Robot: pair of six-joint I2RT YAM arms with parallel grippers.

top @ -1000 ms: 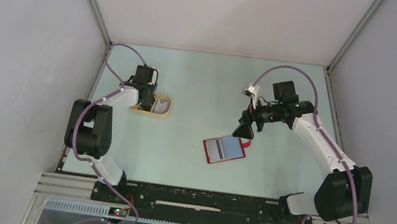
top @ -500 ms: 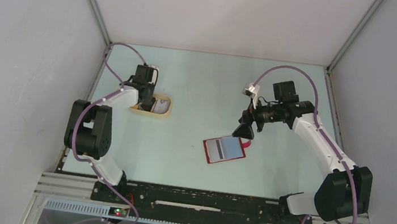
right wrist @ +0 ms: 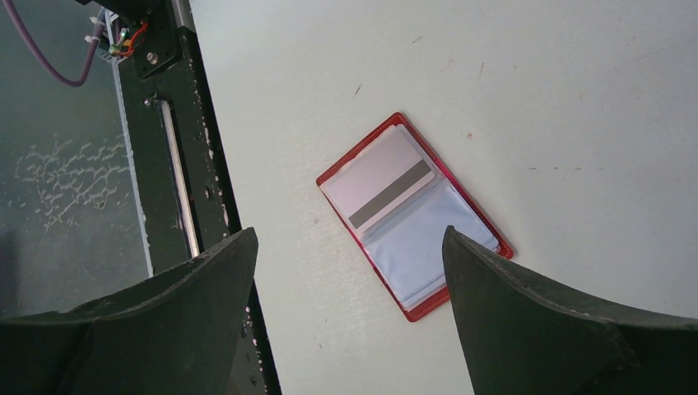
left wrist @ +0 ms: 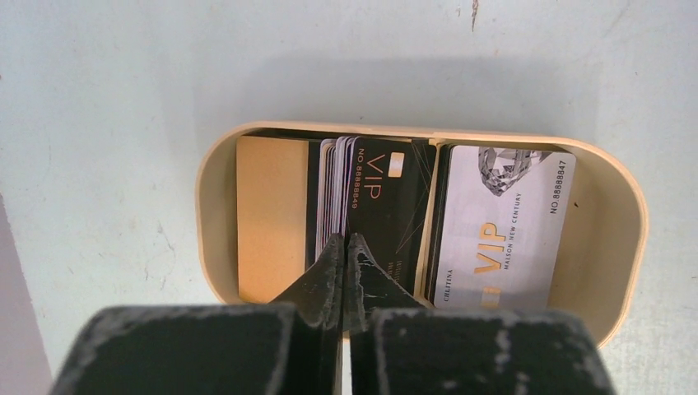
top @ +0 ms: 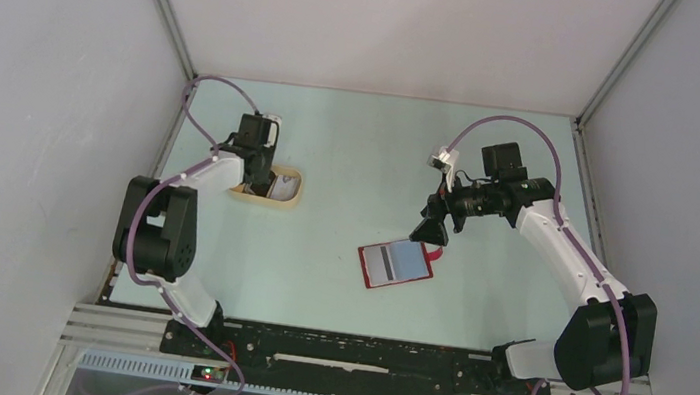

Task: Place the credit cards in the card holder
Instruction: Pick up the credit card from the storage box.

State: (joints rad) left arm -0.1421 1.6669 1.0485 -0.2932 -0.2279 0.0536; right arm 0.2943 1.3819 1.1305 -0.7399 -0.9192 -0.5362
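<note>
The credit cards lie in a tan oval tray (left wrist: 212, 206) at the back left: a golden one (left wrist: 272, 214), a black VIP card (left wrist: 388, 206) tilted up over a fanned stack, and a silver VIP card (left wrist: 502, 222). My left gripper (left wrist: 345, 239) reaches down into the tray, shut on the left edge of the black card. The card holder (top: 396, 264) lies open on the table, red-rimmed, with a white striped card (right wrist: 380, 179) in its left pocket. My right gripper (right wrist: 347, 234) hangs open above its far right corner, holding nothing.
The tray (top: 270, 200) sits close to the left wall. A black rail (right wrist: 185, 189) runs along the table's near edge, below the card holder (right wrist: 411, 218). Grey walls enclose the table on three sides.
The left gripper's jaws have closed inside the tray. The right arm and the card holder have not moved.
</note>
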